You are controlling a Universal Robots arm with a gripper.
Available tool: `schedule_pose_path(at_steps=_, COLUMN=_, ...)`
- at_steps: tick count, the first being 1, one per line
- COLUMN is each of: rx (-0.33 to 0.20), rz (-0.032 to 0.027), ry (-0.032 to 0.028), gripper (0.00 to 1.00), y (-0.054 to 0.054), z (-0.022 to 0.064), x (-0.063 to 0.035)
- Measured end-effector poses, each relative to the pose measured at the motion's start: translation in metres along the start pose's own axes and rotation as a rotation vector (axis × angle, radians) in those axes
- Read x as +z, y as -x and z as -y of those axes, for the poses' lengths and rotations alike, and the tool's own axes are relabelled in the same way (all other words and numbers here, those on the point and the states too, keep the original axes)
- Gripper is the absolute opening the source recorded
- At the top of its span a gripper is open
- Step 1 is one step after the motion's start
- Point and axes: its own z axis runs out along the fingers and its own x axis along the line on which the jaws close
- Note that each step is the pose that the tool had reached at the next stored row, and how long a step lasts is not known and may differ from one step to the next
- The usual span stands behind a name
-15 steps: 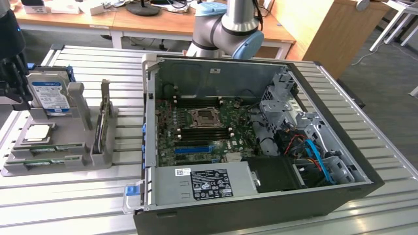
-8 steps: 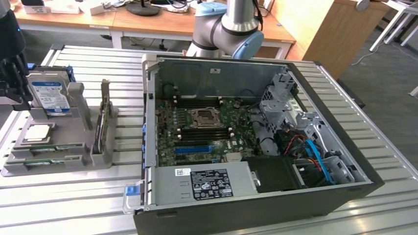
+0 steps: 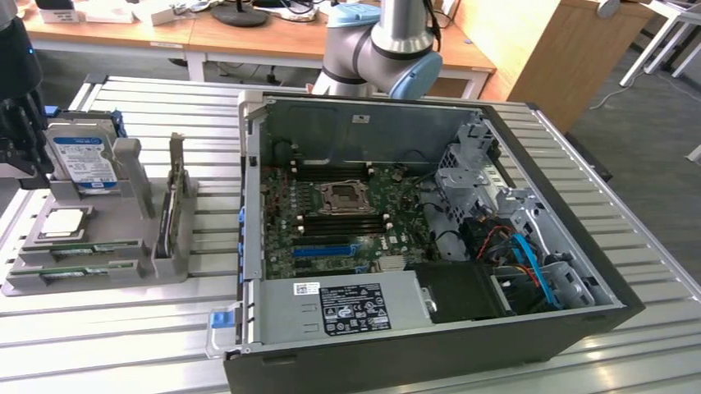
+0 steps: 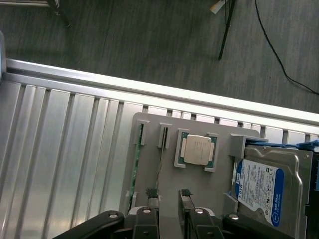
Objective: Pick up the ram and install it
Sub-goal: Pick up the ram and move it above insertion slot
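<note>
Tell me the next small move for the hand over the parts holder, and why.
Probably shift the hand slightly sideways before descending. Its open fingers hang above the grey holder, and the ram, standing on edge in its slot, seems to line up with one fingertip rather than the gap.

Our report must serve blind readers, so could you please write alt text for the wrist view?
The gripper, jaws open, hangs over a grey parts holder on a slatted metal table. The holder carries two green ram sticks on edge in slots, a processor chip and a hard drive with a blue label.
</note>
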Motion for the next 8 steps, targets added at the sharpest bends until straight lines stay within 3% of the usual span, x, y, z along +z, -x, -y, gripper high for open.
schedule_pose_path(at_steps=2, rx=0.002, rz=-0.0032, ry=-0.0084, gripper=0.3, y=0.0002, z=0.0, x=0.0001)
schedule_pose_path(at_steps=6, rx=0.007, rz=-0.0156, ry=-0.0279, gripper=0.3, y=0.0, z=0.0001, x=0.0002)
schedule_pose_path(at_steps=8, rx=0.011, rz=-0.0207, ry=-0.034, gripper=0.3, y=0.0, z=0.0001, x=0.0004)
